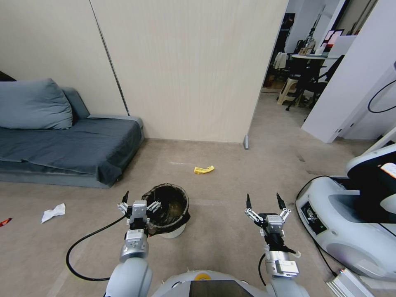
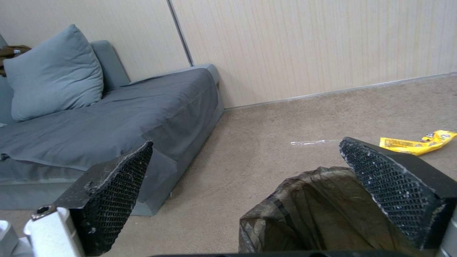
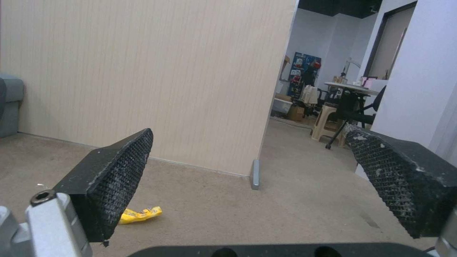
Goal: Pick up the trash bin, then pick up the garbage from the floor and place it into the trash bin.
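My left hand [image 1: 139, 199] is spread above the bin [image 1: 167, 209] rim, one finger over the opening. My right hand [image 1: 266, 202] hangs spread; a yellow wrapper [image 1: 204, 169] lies ahead between them.

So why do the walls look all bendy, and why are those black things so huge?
Head view: its wide lens curves the wall edges and shrinks the trash bin. Left wrist view: the camera sits right behind the open left hand, so its black mesh pads look huge. Right wrist view: same for the right hand.
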`<state>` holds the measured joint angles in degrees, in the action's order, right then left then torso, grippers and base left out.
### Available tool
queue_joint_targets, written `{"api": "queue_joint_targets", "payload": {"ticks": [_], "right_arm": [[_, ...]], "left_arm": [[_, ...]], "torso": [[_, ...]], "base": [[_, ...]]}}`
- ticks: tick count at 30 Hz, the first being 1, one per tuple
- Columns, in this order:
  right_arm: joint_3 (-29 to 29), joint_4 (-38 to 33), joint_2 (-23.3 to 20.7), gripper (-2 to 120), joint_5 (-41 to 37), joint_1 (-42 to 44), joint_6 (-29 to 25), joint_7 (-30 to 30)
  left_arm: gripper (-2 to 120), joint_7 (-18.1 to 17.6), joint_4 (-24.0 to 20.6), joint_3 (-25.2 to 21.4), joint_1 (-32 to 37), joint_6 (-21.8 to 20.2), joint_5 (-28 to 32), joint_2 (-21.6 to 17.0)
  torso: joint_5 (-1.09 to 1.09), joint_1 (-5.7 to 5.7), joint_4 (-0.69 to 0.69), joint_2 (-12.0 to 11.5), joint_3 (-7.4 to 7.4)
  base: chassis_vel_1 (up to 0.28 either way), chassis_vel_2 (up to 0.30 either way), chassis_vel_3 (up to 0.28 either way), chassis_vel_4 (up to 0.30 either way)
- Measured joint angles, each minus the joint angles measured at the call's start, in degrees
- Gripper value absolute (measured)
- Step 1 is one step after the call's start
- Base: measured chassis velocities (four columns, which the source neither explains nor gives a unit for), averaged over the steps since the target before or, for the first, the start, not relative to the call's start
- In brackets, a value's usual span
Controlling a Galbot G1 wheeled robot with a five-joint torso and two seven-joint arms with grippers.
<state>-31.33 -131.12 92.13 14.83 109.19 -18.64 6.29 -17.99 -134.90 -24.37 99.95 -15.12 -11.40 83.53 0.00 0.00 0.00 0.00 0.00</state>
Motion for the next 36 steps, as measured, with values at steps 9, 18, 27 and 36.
{"api": "queue_joint_targets", "payload": {"ticks": [9, 18, 27, 36], "right_arm": [[-0.8, -0.1, 0.0, 100, -0.2, -0.1, 0.1, 0.1], [-0.6, 0.3, 0.0, 100, 0.2, -0.2, 0.0, 0.1], [-0.9, 0.3, 0.0, 100, 0.3, -0.2, -0.2, 0.1], [-0.9, 0.7, 0.0, 100, 0.5, -0.3, -0.4, 0.1]], "left_arm": [[100, -0.9, 1.1, -2.3, -0.9, -0.3, 2.8, -0.3], [100, -1.8, 4.0, -2.6, -3.0, -5.7, 11.6, -0.1], [100, -2.5, 8.7, -3.0, -6.8, -11.3, 17.1, 0.5], [100, -2.6, 11.2, -3.1, -8.2, -14.0, 19.6, 0.9]], "torso": [[0.00, 0.00, 0.00, 0.0, 0.00], [0.00, 0.00, 0.00, 0.0, 0.00], [0.00, 0.00, 0.00, 0.0, 0.00], [0.01, 0.00, 0.00, 0.0, 0.00]], "base": [[0.000, 0.000, 0.000, 0.000], [0.000, 0.000, 0.000, 0.000], [0.000, 0.000, 0.000, 0.000], [0.000, 0.000, 0.000, 0.000]]}}
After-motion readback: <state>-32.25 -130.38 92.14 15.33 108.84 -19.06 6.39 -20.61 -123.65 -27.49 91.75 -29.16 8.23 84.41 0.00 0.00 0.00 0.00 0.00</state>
